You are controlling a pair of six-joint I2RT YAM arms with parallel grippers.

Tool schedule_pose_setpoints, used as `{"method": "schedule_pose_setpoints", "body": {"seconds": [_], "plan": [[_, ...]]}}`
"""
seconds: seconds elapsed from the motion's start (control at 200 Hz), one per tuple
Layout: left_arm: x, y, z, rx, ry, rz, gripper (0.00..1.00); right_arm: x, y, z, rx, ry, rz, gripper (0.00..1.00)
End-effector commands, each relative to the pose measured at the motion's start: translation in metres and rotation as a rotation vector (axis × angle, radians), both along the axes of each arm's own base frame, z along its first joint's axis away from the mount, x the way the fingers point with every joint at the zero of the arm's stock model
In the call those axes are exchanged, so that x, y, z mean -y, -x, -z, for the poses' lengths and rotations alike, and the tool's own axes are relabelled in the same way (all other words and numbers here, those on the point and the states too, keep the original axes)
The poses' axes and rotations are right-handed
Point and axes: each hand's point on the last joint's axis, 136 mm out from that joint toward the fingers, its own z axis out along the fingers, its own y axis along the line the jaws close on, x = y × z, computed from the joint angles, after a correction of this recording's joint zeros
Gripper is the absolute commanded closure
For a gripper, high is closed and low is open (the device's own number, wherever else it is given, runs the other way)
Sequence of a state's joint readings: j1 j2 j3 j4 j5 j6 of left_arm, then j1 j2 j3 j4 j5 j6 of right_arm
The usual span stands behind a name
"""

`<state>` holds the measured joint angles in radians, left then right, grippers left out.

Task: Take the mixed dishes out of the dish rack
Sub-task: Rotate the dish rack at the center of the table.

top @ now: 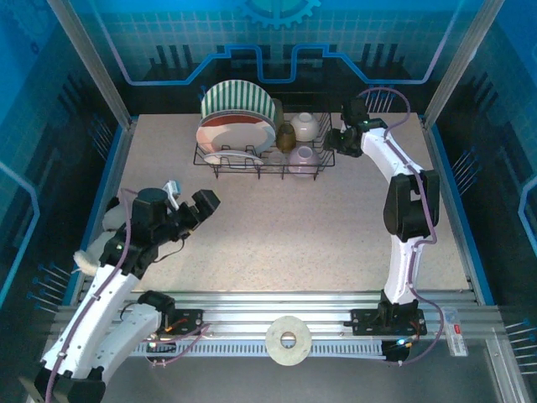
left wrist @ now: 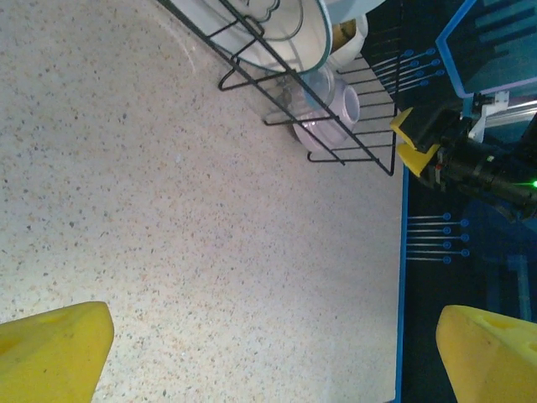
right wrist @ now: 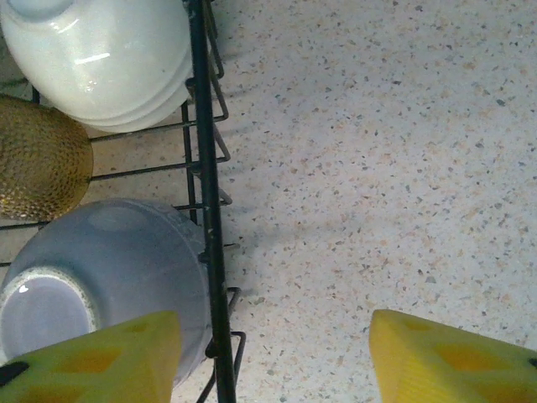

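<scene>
My right gripper stands half-wide, straddling the end wire of the dish rack beside the lavender bowl. I should shift inward and pinch the bowl's wall alone.

A: What colours are in the black rack?
B: Left end: green-striped plate, red-and-white plate. Right end: brown dimpled cup, white bowl, lavender bowl.
A: Beneath the rack?
B: Beige table, dark-speckled.
</scene>
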<state>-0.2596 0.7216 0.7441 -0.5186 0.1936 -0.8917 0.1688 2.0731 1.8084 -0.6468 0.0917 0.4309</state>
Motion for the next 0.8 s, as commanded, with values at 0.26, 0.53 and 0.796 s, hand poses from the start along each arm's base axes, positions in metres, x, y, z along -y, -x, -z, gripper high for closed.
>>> {"method": "schedule_pose_setpoints", "body": {"seconds": [0.26,0.53,0.796], "plan": [[0.015,0.004,0.011,-0.028,0.075,0.053,0.01,-0.023,-0.008,-0.001,0.024,-0.033,-0.083,0.74],[0.017,0.004,0.014,-0.034,0.072,0.058,0.01,-0.033,-0.002,-0.002,0.025,-0.051,-0.107,0.91],[0.018,0.003,0.017,-0.055,0.051,0.061,0.01,-0.026,0.033,0.001,-0.008,-0.093,-0.038,1.00]]}}
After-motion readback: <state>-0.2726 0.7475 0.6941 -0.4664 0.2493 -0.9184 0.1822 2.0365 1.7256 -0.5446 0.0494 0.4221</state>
